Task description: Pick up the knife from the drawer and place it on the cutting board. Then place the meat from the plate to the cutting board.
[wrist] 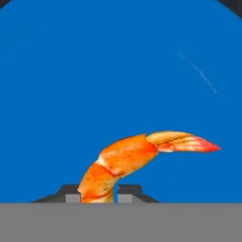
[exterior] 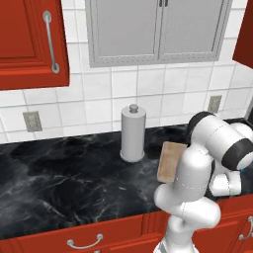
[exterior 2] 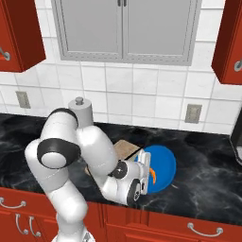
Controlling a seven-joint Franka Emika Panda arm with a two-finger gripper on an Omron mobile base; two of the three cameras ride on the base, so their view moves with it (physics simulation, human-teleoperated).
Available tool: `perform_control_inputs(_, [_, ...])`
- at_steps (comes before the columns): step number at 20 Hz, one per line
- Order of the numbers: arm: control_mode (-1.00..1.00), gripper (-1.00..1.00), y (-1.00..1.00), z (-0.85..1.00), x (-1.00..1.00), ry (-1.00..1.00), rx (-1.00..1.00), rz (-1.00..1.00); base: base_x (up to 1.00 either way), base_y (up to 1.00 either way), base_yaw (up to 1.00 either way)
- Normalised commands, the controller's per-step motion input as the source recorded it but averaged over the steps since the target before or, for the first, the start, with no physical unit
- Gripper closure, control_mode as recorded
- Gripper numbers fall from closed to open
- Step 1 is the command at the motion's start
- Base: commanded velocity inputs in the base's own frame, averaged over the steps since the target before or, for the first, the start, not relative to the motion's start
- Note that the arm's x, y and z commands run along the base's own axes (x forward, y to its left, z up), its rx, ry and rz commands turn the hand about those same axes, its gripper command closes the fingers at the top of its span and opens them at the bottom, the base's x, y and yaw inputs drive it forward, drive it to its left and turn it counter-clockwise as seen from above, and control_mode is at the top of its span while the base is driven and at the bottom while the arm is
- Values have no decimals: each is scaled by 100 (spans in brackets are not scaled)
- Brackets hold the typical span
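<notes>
- My gripper (wrist: pixel 99 193) is shut narrow on the meat (wrist: pixel 137 158): in the hand view the two dark finger tips stand on either side of the crescent's thick lower end, hard against it.
- The meat, an orange curved piece that looks like a crab claw, lies on the blue plate (exterior 2: pixel 165 163). Its long axis runs from my finger tips out to a pointed reddish tip, so I hold it by one end, not by the middle.
- The cutting board (exterior 2: pixel 126 147) lies on the black counter (exterior: pixel 59 178) just beside the plate, on the paper-towel roll (exterior: pixel 133 132) side of it. Judged: the carry goes from the plate toward the roll.
- Arm pose: elbow folded high over the board, wrist bent down, hand low over the plate's near edge in the right base view.
- Whether the knife lies on the board I cannot tell; the arm covers most of it.
</notes>
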Motion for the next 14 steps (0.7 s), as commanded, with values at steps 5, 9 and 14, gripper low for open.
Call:
perform_control_inputs(5, [-100,100,17,5,-8,27,8,-2,0,0,0])
perform_control_inputs(9, [-100,100,2,45,0,18,8,0,0,0,0])
perform_control_inputs(14, [-100,100,0,86,0,20,9,0,0,0,0])
